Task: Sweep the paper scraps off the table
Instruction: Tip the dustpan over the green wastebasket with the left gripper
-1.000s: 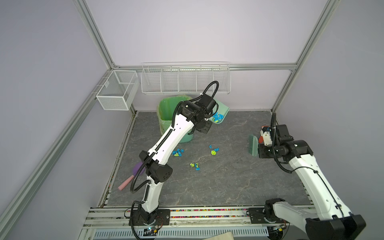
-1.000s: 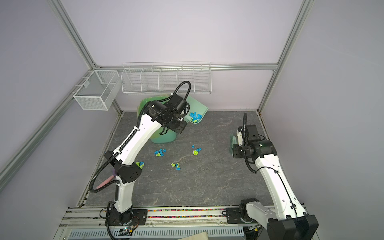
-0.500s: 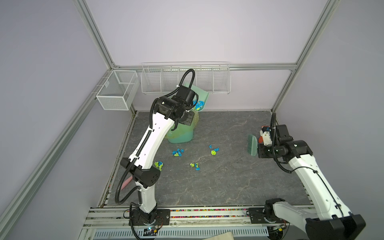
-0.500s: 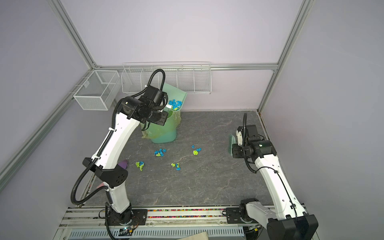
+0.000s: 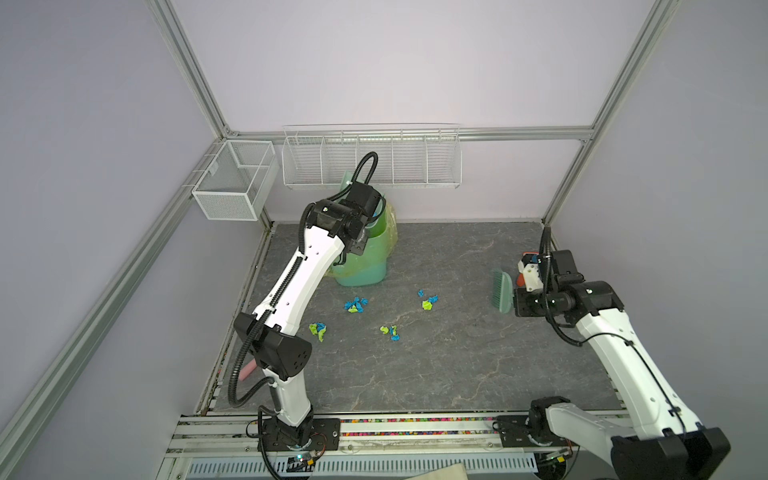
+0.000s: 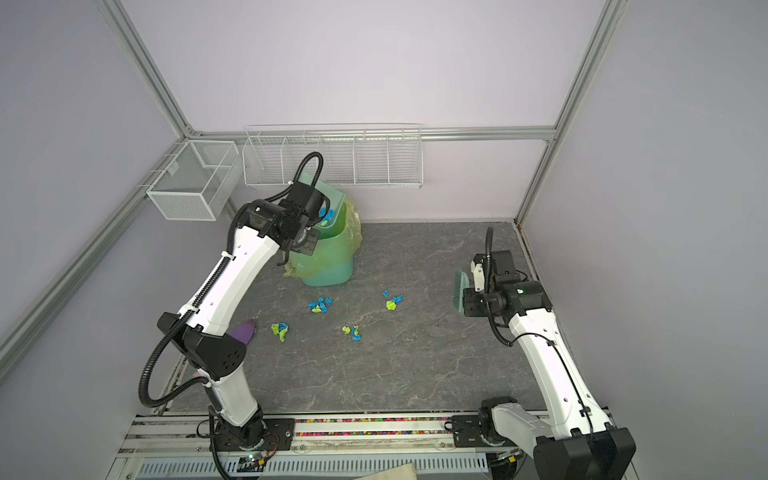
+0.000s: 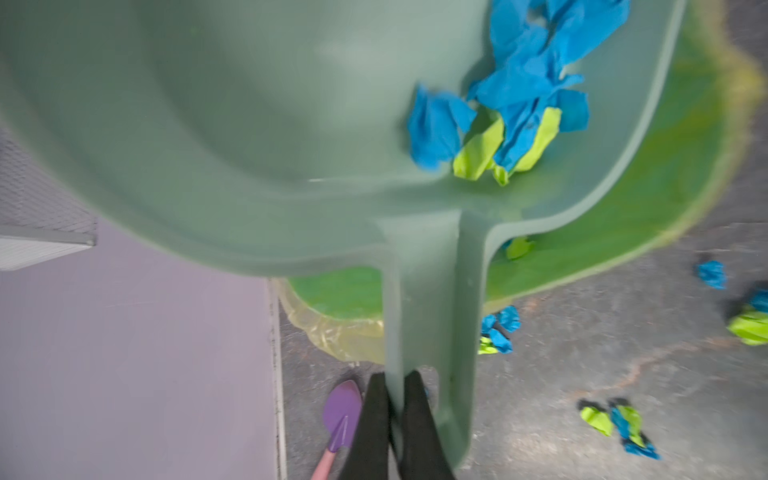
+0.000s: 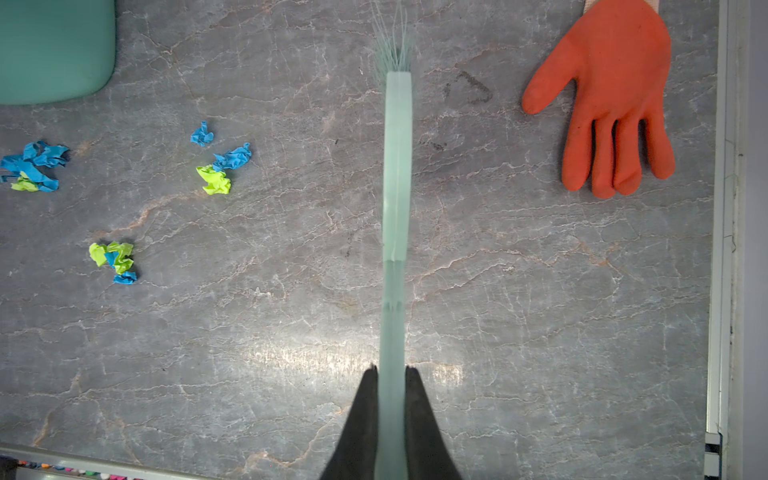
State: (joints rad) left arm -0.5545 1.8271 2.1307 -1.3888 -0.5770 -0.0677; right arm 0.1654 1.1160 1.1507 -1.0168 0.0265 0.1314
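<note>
Paper scraps (image 5: 355, 305): lay in blue and green clusters on the table (image 5: 457, 374) beside the green bin (image 5: 365, 270); sat also in the dustpan (image 7: 249, 145) held over it. Clamped left gripper (image 7: 395, 378) on dustpan handle, right gripper (image 8: 390, 370) on brush (image 8: 397, 166), near orange glove (image 8: 611, 95).

The nearest strip of the table (image 5: 415, 374) lay bare, open for passage from side to side. Mid-table, four clusters of paper scraps (image 5: 355, 305) dotted the way. The lined waste bin (image 5: 370, 270) blocked the far left corner, with the dustpan (image 7: 249, 124) tilted over its mouth and the wire rack (image 5: 411, 158) close above. The brush (image 8: 397, 166) hung between the scraps and an orange glove (image 8: 615, 95) lying by the right rail. A purple trowel (image 6: 243, 331) lay by the left edge.
</note>
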